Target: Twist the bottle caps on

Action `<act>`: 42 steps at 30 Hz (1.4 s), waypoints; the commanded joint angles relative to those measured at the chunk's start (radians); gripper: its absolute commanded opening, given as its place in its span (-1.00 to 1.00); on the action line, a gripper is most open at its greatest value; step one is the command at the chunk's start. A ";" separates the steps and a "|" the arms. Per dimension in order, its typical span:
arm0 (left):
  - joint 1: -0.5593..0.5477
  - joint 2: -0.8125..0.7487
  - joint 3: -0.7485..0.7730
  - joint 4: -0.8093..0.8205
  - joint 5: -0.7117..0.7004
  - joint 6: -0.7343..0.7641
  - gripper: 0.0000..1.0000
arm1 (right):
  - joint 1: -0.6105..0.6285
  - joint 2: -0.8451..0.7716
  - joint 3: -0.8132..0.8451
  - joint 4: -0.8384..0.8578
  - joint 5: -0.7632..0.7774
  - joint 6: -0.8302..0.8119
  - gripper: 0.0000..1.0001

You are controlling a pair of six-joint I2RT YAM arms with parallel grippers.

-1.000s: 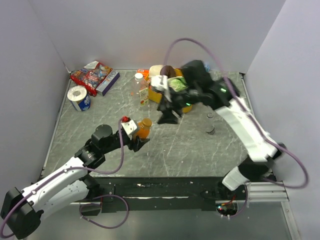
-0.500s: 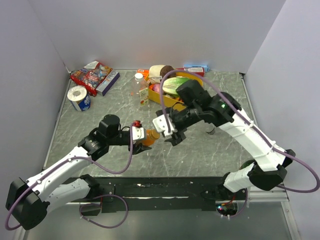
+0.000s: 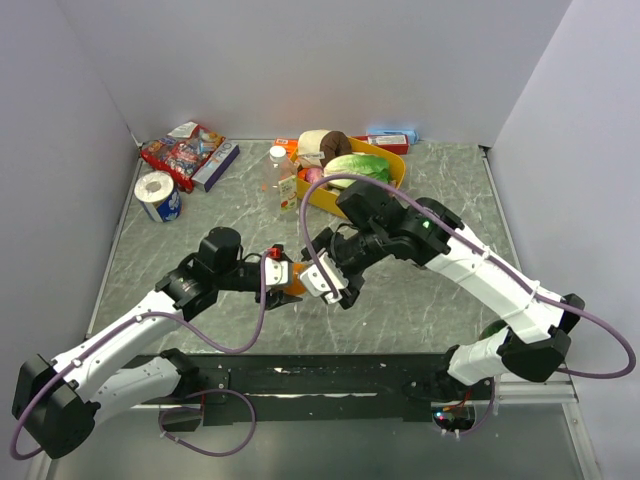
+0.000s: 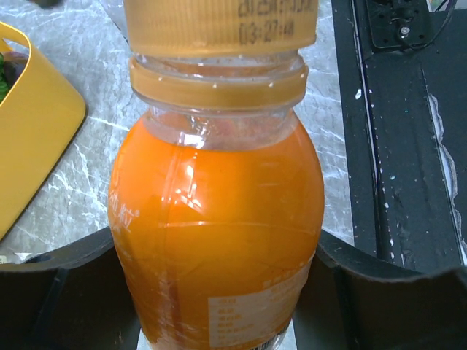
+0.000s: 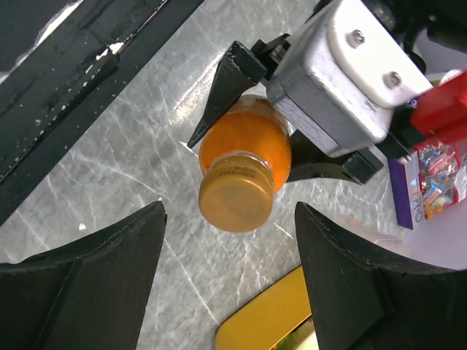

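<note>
left gripper (image 5: 255,146) clamps orange bottle (image 4: 219,233) (frame centre); right gripper (image 5: 230,240) wide, straddling gold cap (image 5: 235,193). Next: close, twist.

Plastics and a stone-look finish
Clear orange-filled plastic bottle (image 4: 216,219) shines glossy; ribbed orange-gold plastic cap (image 5: 235,195) looks matt; grey marbled tabletop (image 5: 117,157) is smooth.

Left end effector (image 3: 288,283) clamped; right end effector (image 5: 230,211) spread wide, facing it.
</note>
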 commanded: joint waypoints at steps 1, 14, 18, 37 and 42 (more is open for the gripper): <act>0.005 0.001 0.053 0.021 0.048 0.038 -0.98 | 0.012 -0.008 0.003 0.039 0.005 -0.039 0.55; 0.005 0.009 0.057 0.052 0.043 0.029 -0.98 | 0.022 0.024 0.020 0.031 -0.012 -0.051 0.36; 0.005 0.006 0.056 0.058 0.039 0.027 -0.98 | 0.025 0.038 0.023 0.030 -0.014 -0.045 0.27; 0.002 0.019 -0.012 0.395 -0.259 -0.351 -0.97 | 0.008 0.236 0.224 -0.064 -0.087 0.353 -1.00; 0.001 0.073 0.055 0.441 -0.395 -0.528 -0.97 | -0.035 0.326 0.298 -0.073 -0.116 0.515 -1.00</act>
